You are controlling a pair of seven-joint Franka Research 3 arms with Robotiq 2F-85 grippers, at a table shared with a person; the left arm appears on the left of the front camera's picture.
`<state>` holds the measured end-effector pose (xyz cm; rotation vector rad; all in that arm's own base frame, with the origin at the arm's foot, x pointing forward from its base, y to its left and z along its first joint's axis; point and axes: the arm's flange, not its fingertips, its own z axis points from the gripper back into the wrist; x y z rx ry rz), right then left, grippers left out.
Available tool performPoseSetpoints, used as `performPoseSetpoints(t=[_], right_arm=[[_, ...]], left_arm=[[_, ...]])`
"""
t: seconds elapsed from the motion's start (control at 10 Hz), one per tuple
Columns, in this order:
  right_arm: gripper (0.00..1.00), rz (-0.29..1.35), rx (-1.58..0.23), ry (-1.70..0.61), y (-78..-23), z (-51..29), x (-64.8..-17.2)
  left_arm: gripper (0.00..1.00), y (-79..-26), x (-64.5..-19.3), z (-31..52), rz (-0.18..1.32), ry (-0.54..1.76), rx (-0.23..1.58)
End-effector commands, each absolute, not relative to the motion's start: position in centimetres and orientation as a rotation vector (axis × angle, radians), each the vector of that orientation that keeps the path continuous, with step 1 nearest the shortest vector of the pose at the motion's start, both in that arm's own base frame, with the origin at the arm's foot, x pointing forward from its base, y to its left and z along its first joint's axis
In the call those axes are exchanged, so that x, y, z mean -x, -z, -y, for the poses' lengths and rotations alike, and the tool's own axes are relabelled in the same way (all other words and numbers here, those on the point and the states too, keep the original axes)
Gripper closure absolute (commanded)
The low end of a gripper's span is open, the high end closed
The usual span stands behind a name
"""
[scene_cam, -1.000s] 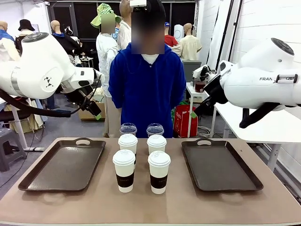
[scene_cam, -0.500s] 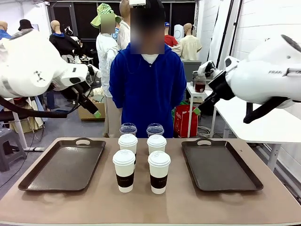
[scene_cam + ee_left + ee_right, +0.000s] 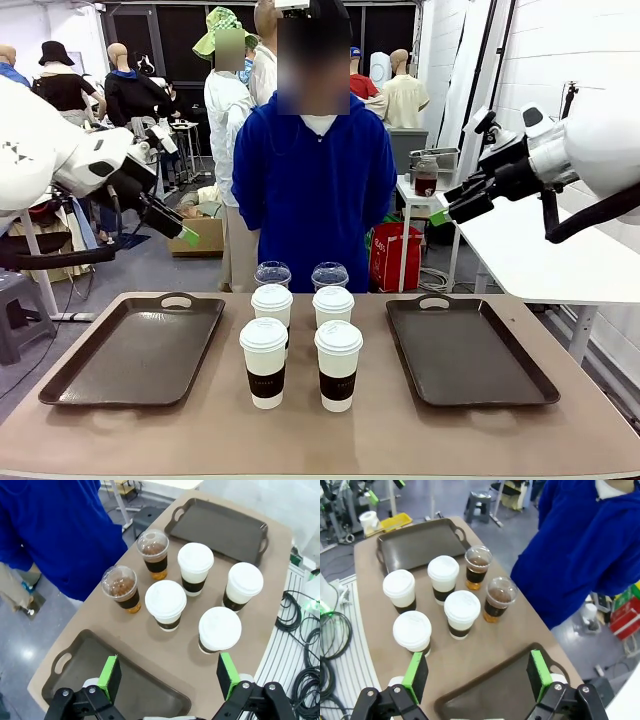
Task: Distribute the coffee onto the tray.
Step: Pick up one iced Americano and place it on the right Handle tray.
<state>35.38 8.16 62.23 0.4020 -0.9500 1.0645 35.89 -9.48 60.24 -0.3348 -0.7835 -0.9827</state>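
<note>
The coffee stands grouped at the table's middle: white lidded paper cups with dark sleeves point(image 3: 264, 362) point(image 3: 338, 365) point(image 3: 271, 303) point(image 3: 333, 303), and behind them two clear dome-lidded cups of brown drink point(image 3: 272, 273) point(image 3: 329, 274). An empty dark tray point(image 3: 135, 350) lies to their left and another tray point(image 3: 465, 350) to their right. My left gripper point(image 3: 186, 235) hangs open high above the left tray's far end. My right gripper point(image 3: 441, 215) hangs open high over the right tray's far side. In the left wrist view, the left gripper point(image 3: 169, 677) looks down on the cups point(image 3: 165, 604). The right gripper point(image 3: 477, 675) looks down on the cups point(image 3: 462, 612).
A person in a blue top point(image 3: 315, 190) stands at the table's far edge just behind the clear cups. A white side table point(image 3: 560, 260) stands off to the right. Bare brown tabletop point(image 3: 320, 435) runs along the near edge.
Both arms have swung outward and up. The left gripper has drifted left, the right gripper up and to the right. The cups and trays have not moved.
</note>
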Motion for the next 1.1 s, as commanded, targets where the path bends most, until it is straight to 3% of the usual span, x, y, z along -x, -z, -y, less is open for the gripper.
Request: performPoseSetpoints(t=[0.0, 1.0], right_arm=[[0.0, 0.945, -0.462, -1.109, -62.07, -8.1, -36.39], [0.0, 0.946, -0.463, -1.093, -62.04, -8.56, -36.09]], left_arm=[[0.0, -59.25, -35.3, 9.02, 0.85, 0.985, 0.387], [0.0, -59.88, -35.15, 9.05, 0.824, 0.961, 0.38]])
